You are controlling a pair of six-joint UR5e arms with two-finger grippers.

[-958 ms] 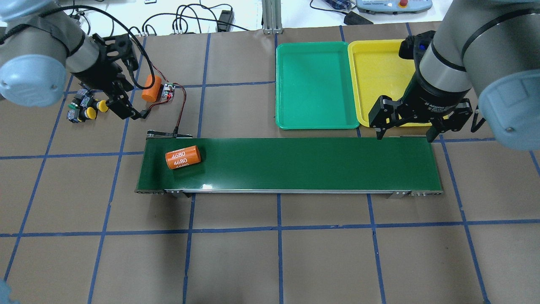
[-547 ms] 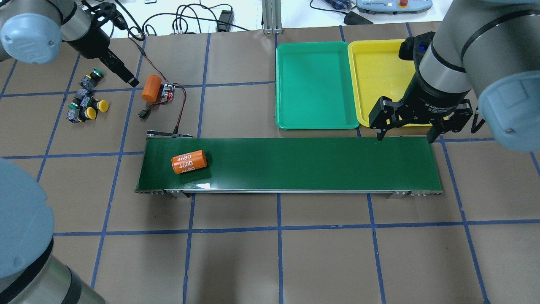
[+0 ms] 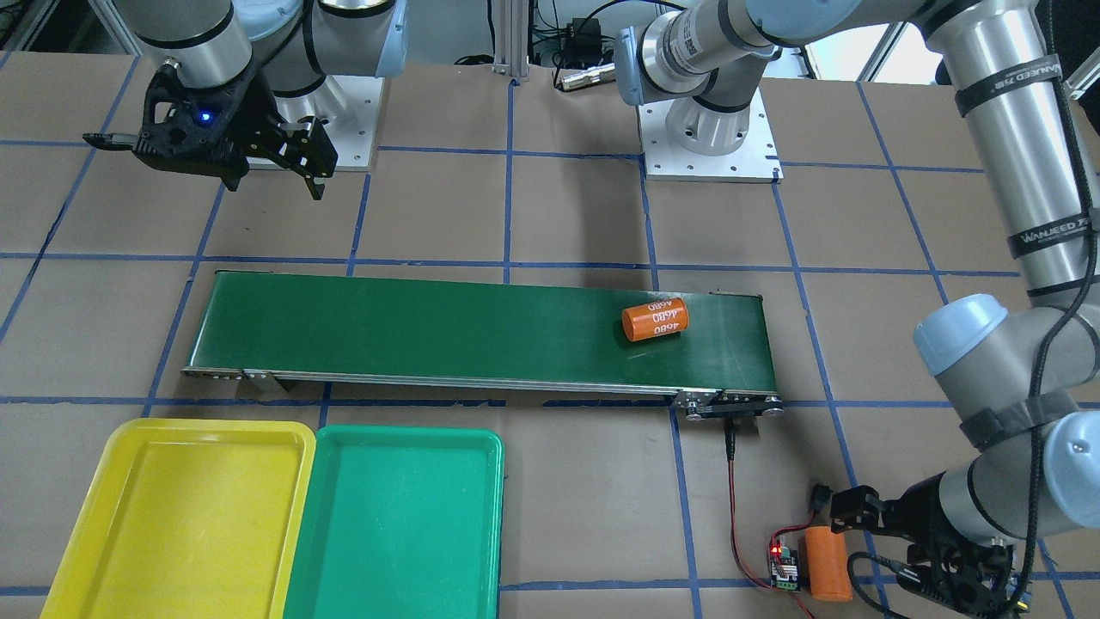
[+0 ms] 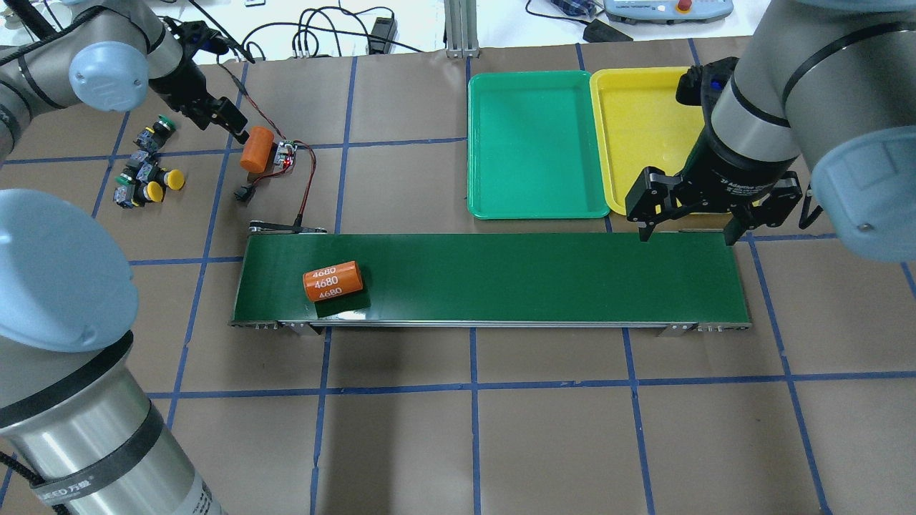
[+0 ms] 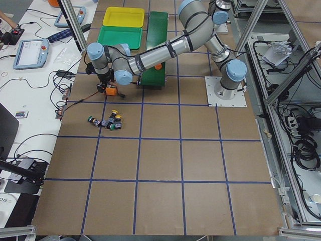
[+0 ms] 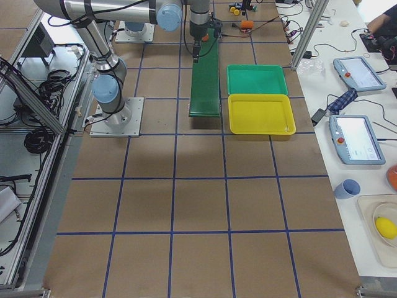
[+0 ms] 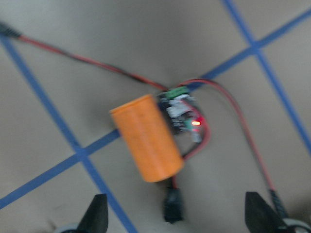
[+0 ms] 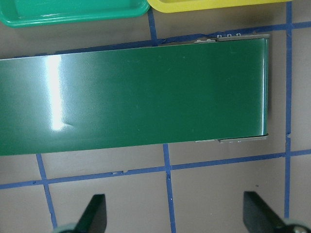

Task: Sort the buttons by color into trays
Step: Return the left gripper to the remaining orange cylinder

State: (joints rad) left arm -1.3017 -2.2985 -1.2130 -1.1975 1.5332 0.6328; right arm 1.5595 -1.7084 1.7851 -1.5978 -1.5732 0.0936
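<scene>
The buttons point(image 4: 148, 182) lie in a loose group on the brown table at the far left, two yellow caps and a green one together, another green one point(image 4: 163, 124) a little behind. My left gripper point(image 4: 229, 121) hangs open right of them, over an orange cylinder point(image 7: 146, 138) and a circuit board point(image 7: 182, 114), holding nothing. The green tray point(image 4: 533, 143) and yellow tray point(image 4: 644, 121) sit side by side at the back right, both bare. My right gripper point(image 4: 688, 229) is open above the right end of the conveyor belt point(image 4: 537, 275), holding nothing.
An orange cylinder marked 4680 point(image 4: 333, 281) lies on the belt's left part. Red and black wires point(image 4: 309, 179) run from the board to the belt's corner. Cables and control pendants sit beyond the table's back edge.
My left gripper left the belt's left end, swung back, and now hovers over the orange cylinder by the board. The 4680 cylinder has travelled a little right along the belt. The right gripper stayed put.
</scene>
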